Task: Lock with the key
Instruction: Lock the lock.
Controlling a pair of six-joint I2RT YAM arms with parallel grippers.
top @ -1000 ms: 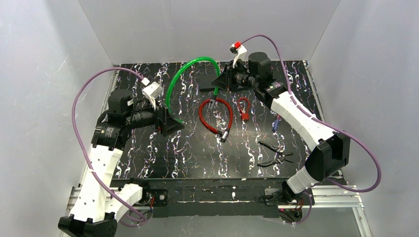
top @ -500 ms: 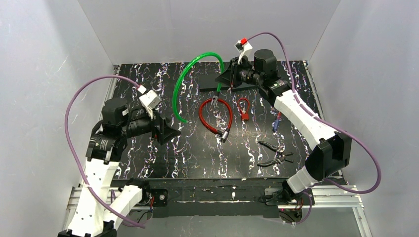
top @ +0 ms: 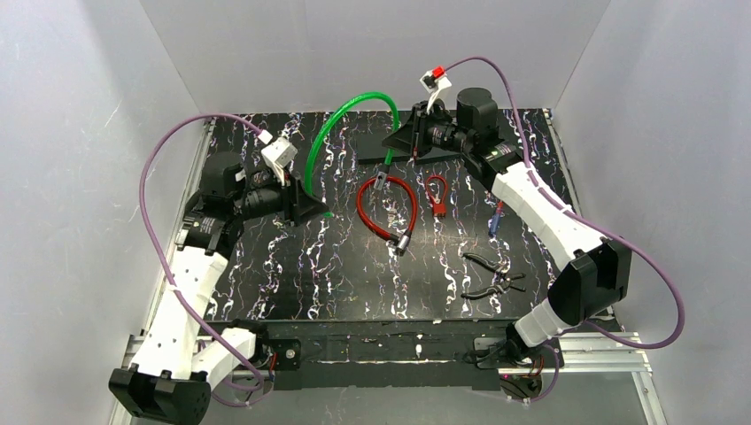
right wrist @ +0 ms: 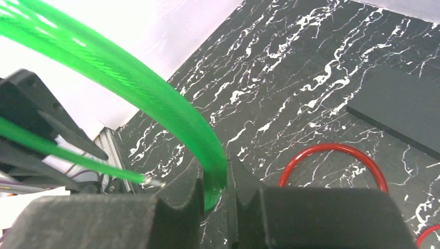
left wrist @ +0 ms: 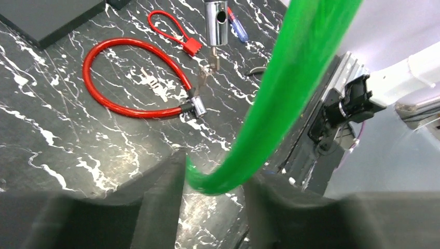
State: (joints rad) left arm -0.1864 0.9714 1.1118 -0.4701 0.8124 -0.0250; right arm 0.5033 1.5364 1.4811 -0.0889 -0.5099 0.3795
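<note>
Not locked yet — early going, to judge by the layout. On the left, left hand low over the bench, fingers standing either side of the free end of the green cable; impossible to tell whether pinching it or only bracketing it. Further right and toward the back, right hand clamped tight on the other end of that cable, raised off the bench, with the lock barrel hanging below and the key dangling at its underside. Free end and barrel well apart, socket hole in the barrel empty. Left to do, by my reckoning: bring the end across, seat it in the hole, then turn the key. As for stuff and shape: glossy translucent green plastic sheath, strands faintly visible inside, sprung into a tall stiff arch; polished chrome cylinder for the barrel; small flat metal key. Black bench top veined in white like marble. Lying on it, a red cable curled in an open ring with a chrome tip, a small red loop, a blue-handled screwdriver, and dark pliers at the right.
</note>
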